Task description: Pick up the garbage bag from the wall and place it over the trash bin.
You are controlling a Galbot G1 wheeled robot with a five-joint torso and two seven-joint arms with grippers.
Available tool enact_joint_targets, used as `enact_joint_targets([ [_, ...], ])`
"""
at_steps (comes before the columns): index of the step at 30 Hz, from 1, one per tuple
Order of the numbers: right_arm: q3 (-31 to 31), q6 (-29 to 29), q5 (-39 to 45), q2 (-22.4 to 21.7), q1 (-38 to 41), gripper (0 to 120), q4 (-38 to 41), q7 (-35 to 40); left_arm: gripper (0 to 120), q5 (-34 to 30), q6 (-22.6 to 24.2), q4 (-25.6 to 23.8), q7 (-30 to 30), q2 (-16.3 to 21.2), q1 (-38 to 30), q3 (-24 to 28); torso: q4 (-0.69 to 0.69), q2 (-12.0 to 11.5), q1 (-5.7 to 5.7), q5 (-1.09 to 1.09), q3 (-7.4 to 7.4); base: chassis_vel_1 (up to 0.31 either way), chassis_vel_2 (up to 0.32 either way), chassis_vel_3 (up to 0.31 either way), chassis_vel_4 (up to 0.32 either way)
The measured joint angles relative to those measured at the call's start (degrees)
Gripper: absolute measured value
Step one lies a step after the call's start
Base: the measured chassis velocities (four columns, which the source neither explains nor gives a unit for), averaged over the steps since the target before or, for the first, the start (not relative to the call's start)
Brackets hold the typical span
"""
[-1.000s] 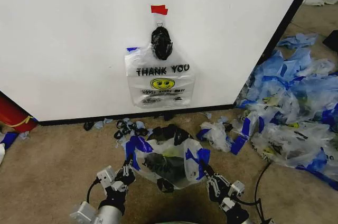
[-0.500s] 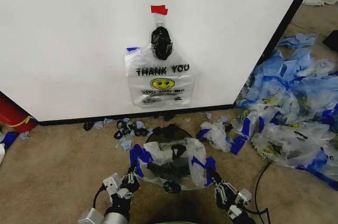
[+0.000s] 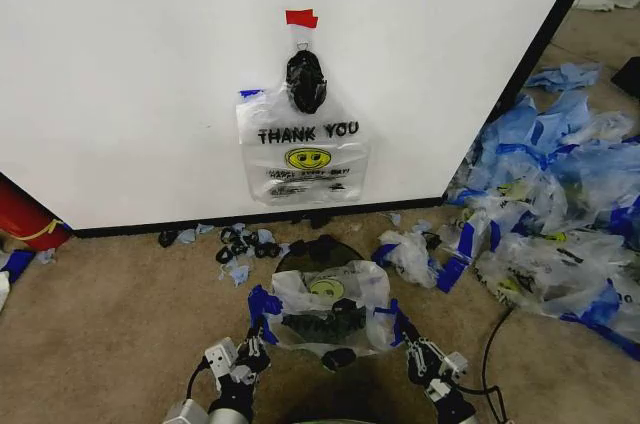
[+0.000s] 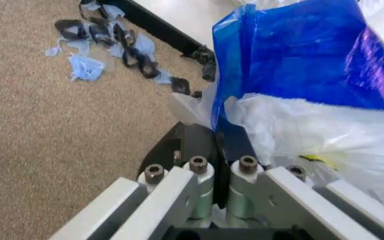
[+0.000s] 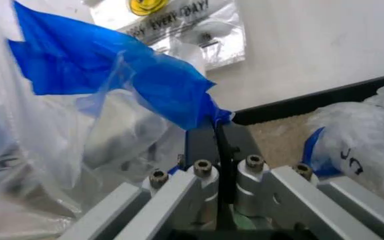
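- The left gripper is pinching one blue handle of the garbage bag, jaws clamped on the plastic; the right gripper is pinching the other handle the same way.
- Between them the bag's mouth is being stretched open over the trash bin, near the wall.
- For a clean fit, both grippers should be keeping level and well apart, holding the mouth wider than the rim while passing over it.
- Another printed bag is hanging on the wall.

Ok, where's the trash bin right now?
In the head view the trash bin sits on the carpet below the wall, under the garbage bag stretched between both grippers.
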Motion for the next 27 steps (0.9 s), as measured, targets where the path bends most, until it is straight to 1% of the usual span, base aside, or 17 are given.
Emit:
enact_joint_targets([
  [8,-0.9,-1.44,-0.22,2.49,4.95,0,-4.28,0.85,0,0.0,-0.16,2.23,-0.01,-0.41,-0.85,0.06,0.01,0.0,0.0,0.0,0.0,0.0,0.0,0.0,0.0],
  [11,-1.08,-1.58,-0.5,2.88,5.58,0,-5.07,0.95,0,0.01,-0.16,2.43,-0.02,-0.44,-0.93,0.04,0.01,0.0,0.0,0.0,0.0,0.0,0.0,0.0,0.0],
  [19,-1.14,-1.31,-1.24,3.36,4.08,0,-5.81,0.96,0,0.23,-0.24,2.93,-0.02,-0.28,-0.69,0.07,0.0,0.01,0.0,0.0,0.0,0.0,0.0,0.0,0.0],
  [27,-1.12,-1.36,-1.39,3.81,5.34,0,-7.66,1.26,0,0.28,-0.29,4.53,-0.26,-0.29,-1.72,-0.25,0.01,0.01,0.0,0.0,0.0,0.0,0.0,0.0,0.0],
])
